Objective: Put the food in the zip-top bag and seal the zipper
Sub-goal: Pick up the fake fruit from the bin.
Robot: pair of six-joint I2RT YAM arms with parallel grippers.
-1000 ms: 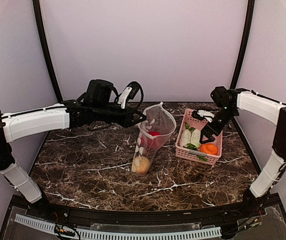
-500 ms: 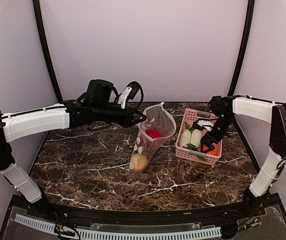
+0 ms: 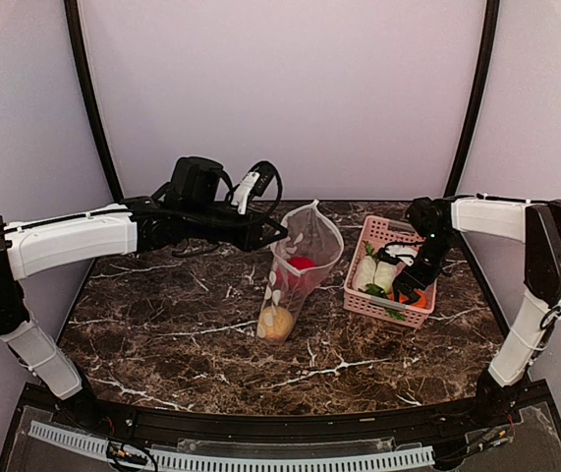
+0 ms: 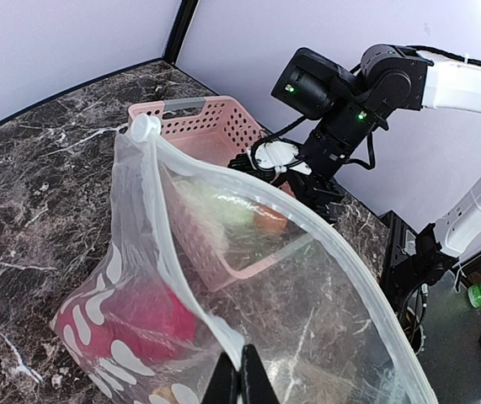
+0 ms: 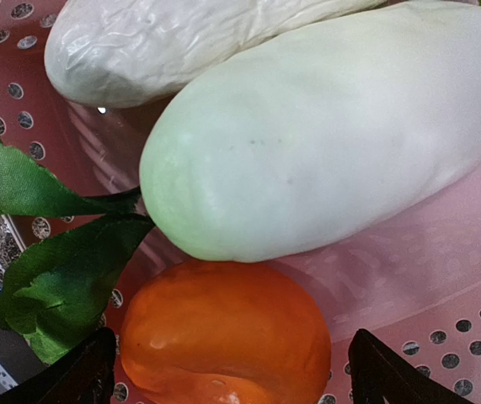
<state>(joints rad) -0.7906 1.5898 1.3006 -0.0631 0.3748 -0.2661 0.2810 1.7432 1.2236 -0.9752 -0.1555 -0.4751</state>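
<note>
1. My left hand is pressed together on the near rim of the bag. It pinches the clear plastic at the mouth edge, and the bag hangs open from that grip.
2. From my fingers the zipper strip curves away around the open mouth, up to the far corner of the bag.
3. Inside the bag, below and to the right of that hand, lies a red ball. Seen from above, a yellowish piece sits lower, at the bottom of the bag, where it meets the worktop.
4. My right hand is down inside the basket with its fingers apart. One dark fingertip stands on each side of the orange piece. I cannot tell whether either one touches it.
5. Just beyond the orange piece, and lying against it, is a white radish. The second radish lies past that one. Green leaves spread to the left of the hand, beside the orange piece.
6. From my left hand, the basket stands beyond the bag's far wall. In the overhead view it sits on the worktop just beside the bag, on the side away from that hand, with a gap between them.
</note>
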